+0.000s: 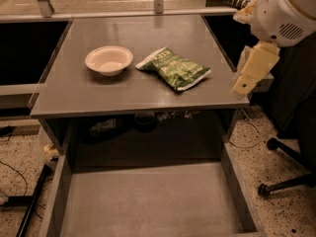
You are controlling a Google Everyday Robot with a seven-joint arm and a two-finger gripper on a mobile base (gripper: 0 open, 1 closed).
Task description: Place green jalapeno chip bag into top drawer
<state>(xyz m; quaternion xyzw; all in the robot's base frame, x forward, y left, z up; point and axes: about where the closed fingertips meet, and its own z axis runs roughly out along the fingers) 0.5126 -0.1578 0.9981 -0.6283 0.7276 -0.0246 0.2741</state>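
Observation:
The green jalapeno chip bag [175, 68] lies flat on the grey tabletop [148, 95], right of centre, with its white edge seams showing. The top drawer [148, 201] is pulled out below the table's front edge; its flat grey floor holds nothing. My gripper [245, 84] hangs off the table's right edge, pointing down, to the right of the bag and apart from it. It holds nothing that I can see. The white arm housing [286, 9] is above it at the top right.
A cream round bowl [109, 59] stands on the tabletop left of the bag. Dark items sit on the shelf under the tabletop [143, 120]. An office chair base [286, 181] stands on the speckled floor at right. A cable lies on the floor at left.

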